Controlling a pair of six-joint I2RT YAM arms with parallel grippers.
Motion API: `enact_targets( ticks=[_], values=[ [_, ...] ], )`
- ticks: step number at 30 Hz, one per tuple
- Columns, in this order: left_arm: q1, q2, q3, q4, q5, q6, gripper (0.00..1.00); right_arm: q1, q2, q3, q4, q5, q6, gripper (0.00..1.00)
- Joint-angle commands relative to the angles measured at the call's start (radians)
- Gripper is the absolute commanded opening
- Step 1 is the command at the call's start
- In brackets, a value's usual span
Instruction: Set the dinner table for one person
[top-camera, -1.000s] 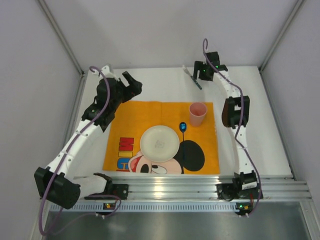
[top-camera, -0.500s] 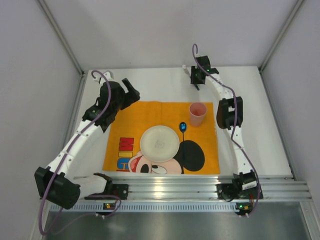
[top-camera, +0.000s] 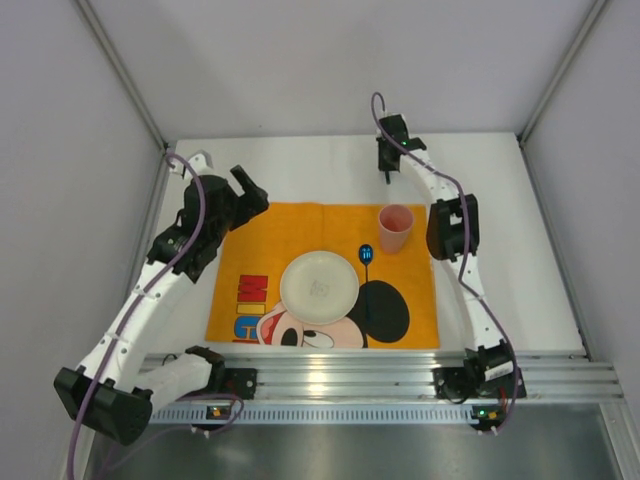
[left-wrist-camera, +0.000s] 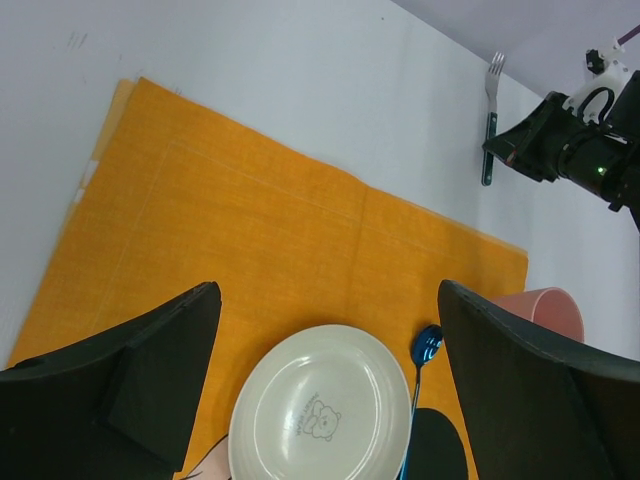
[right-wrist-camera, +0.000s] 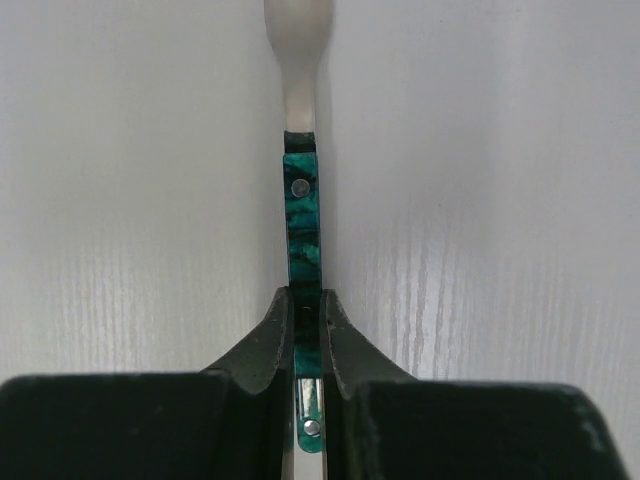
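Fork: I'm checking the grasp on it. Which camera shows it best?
Right wrist: close up, the fork is clamped by its green handle in the right pincer. Left wrist shows most of the fork from afar, tines included. Top external mostly hides it beneath that pincer.

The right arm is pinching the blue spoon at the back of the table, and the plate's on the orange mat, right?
Not the spoon: the right fingers pinch the green-handled fork, shown in the right wrist view. The plate is on the orange mat.
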Motion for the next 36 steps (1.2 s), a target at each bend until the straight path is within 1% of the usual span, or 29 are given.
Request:
enact_targets(
  ticks=[1,5,9,13,16,17,19,20,21,22,23,24,25,26,27,28,30,31,34,36],
  values=[
    [-0.001,-0.007,-0.005,-0.009,0.014,0.032,0.95,-0.003,-0.051,0.005,-0.093,0.134,-0.009,0.0],
    [-0.001,0.01,-0.011,0.014,0.028,0.049,0.95,-0.043,-0.14,0.02,-0.044,0.153,-0.008,0.0],
    [0.0,0.015,-0.03,0.065,0.037,0.063,0.95,-0.081,-0.262,0.016,-0.021,0.144,-0.02,0.0],
    [0.0,0.036,-0.043,0.071,0.003,0.086,0.95,-0.089,-0.391,-0.033,-0.024,0.089,-0.008,0.0],
    [0.006,0.039,-0.05,0.054,-0.037,0.115,0.95,-0.072,-0.493,-0.059,-0.059,0.041,0.04,0.0],
    [0.011,0.029,-0.054,0.045,-0.048,0.126,0.96,-0.063,-0.52,-0.081,-0.074,0.017,0.079,0.0],
    [0.034,0.019,-0.075,0.026,-0.098,0.155,0.98,-0.02,-0.586,-0.092,-0.103,-0.063,0.15,0.0],
    [0.048,0.009,-0.085,0.02,-0.106,0.167,0.99,-0.001,-0.606,-0.102,-0.132,-0.095,0.181,0.0],
    [0.086,0.007,-0.098,0.011,-0.092,0.181,0.99,0.04,-0.646,-0.124,-0.134,-0.135,0.211,0.0],
    [0.103,0.004,-0.124,0.011,-0.08,0.212,0.98,0.063,-0.671,-0.157,-0.127,-0.222,0.241,0.0],
    [0.107,-0.008,-0.137,0.006,-0.072,0.233,0.99,0.09,-0.7,-0.249,-0.093,-0.255,0.308,0.0],
    [0.108,-0.021,-0.148,0.014,-0.055,0.264,0.99,0.152,-0.753,-0.301,-0.066,-0.293,0.331,0.0],
    [0.111,-0.033,-0.167,0.025,0.022,0.273,0.98,0.186,-0.778,-0.346,-0.042,-0.348,0.36,0.0],
    [0.115,-0.057,-0.177,0.046,0.065,0.276,0.99,0.224,-0.806,-0.405,-0.026,-0.362,0.365,0.0],
    [0.12,-0.064,-0.181,0.069,0.104,0.275,0.99,0.296,-0.813,-0.421,-0.03,-0.373,0.364,0.0],
    [0.12,-0.064,-0.162,0.098,0.165,0.273,0.98,0.33,-0.818,-0.429,-0.042,-0.382,0.361,0.0],
    [0.121,-0.03,-0.107,0.108,0.214,0.281,0.97,0.408,-0.833,-0.457,-0.073,-0.387,0.365,0.0],
    [0.12,-0.015,-0.036,0.111,0.245,0.284,0.94,0.425,-0.843,-0.475,-0.073,-0.394,0.382,0.0],
    [0.12,0.041,0.11,0.097,0.259,0.281,0.93,0.456,-0.893,-0.597,-0.032,-0.414,0.419,0.0],
    [0.121,0.073,0.208,0.091,0.265,0.263,0.93,0.456,-0.924,-0.631,0.001,-0.431,0.436,0.0]
  ],
)
